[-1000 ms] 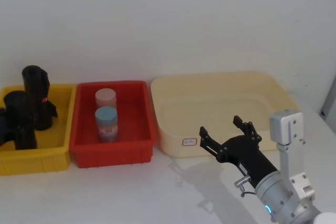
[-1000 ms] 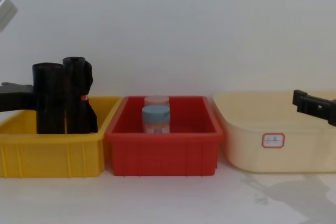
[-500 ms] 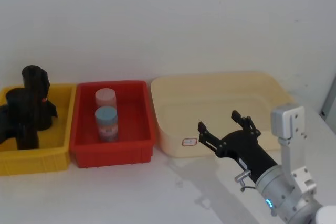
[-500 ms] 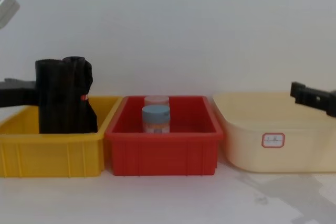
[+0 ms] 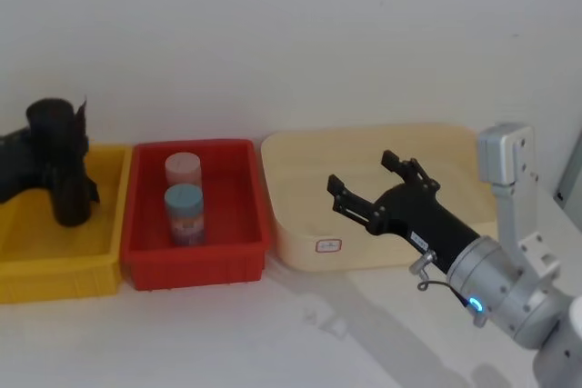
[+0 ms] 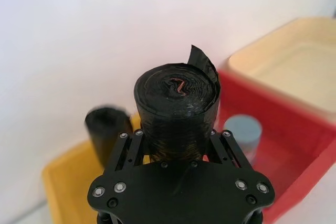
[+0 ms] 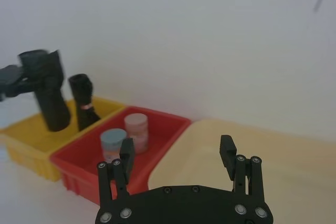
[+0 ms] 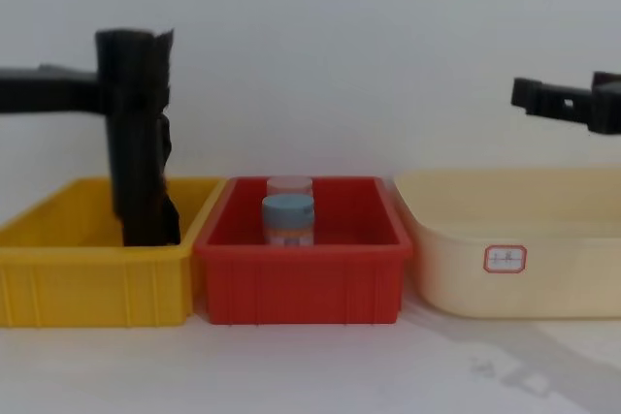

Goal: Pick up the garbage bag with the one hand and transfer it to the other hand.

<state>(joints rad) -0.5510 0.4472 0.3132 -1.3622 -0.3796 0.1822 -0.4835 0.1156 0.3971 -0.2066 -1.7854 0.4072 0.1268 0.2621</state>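
Note:
The garbage bag [image 5: 55,138], a thick black crinkled roll, hangs upright over the yellow bin [image 5: 64,272]. My left gripper [image 8: 118,90] is shut on it, coming in from the left edge. In the left wrist view the fingers [image 6: 128,139] clamp both sides of the garbage bag [image 6: 176,103]. A second black roll with a red mark [image 7: 84,103] stands in the yellow bin behind it. My right gripper [image 5: 362,173] is open with nothing in it. It hovers above the cream tray [image 5: 300,247], well to the right of the bag, with its fingers pointing left.
Between the yellow bin and the cream tray stands a red bin [image 5: 195,268]. It holds a pink-lidded jar [image 5: 183,168] and a blue-lidded jar [image 5: 185,210]. A white wall rises close behind the bins. Bare white table lies in front of them.
My left gripper has lifted the garbage bag upward from inside the yellow bin. My right gripper has risen and moved left over the cream tray, still open.

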